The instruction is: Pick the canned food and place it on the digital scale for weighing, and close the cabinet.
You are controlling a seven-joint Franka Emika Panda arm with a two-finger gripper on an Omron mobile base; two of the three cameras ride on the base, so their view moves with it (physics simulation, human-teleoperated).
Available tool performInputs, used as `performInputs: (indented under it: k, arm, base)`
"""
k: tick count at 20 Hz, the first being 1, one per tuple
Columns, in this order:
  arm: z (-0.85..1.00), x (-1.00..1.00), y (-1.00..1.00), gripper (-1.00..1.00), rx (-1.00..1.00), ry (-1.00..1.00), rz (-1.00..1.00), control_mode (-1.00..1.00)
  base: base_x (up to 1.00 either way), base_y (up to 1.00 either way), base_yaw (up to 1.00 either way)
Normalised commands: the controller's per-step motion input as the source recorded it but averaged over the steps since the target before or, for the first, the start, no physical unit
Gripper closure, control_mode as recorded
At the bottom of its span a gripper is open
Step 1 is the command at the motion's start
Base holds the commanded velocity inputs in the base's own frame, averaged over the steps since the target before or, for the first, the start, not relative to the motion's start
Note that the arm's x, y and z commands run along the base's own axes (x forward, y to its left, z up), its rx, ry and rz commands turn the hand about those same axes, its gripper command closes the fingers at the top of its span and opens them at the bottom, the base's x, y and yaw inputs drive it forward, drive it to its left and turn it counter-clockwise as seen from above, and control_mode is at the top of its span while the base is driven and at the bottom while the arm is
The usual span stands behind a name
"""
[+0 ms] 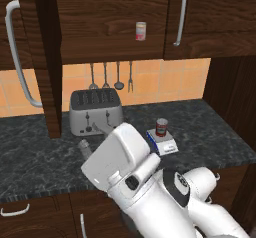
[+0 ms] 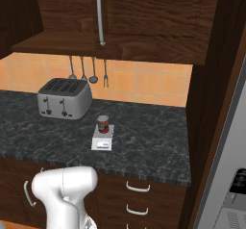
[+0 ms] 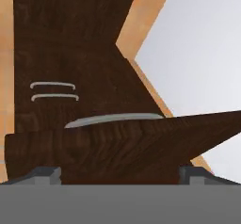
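One red can (image 1: 161, 127) upright, axis vertical, on one scale (image 1: 162, 142) mid-bench (image 1: 210, 124); second, paler tin (image 1: 141, 31) on the cabinet (image 1: 110, 22) shelf; one toaster (image 1: 95, 112); four utensils (image 1: 111, 76) hanging. Fingers (image 3: 120, 173) spread wide, empty, facing an open cabinet door (image 3: 141, 140) edge-on, well apart from the can.
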Motion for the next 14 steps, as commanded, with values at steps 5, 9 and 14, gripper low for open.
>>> performInputs:
  k: [5, 9, 14]
  arm:
    - [-0.06, -0.86, 0.81, -1.00, 0.08, 0.17, -0.19, -1.00]
    - [-0.15, -0.06, 0.97, -1.00, 0.19, 0.00, -0.30, -1.00]
    - [-0.13, 0.46, 0.74, -1.00, 0.11, 0.00, -0.28, -1.00]
  base:
    - [0.00, 0.00, 0.00]
    - [0.00, 0.00, 0.00]
    - [0.00, 0.00, 0.00]
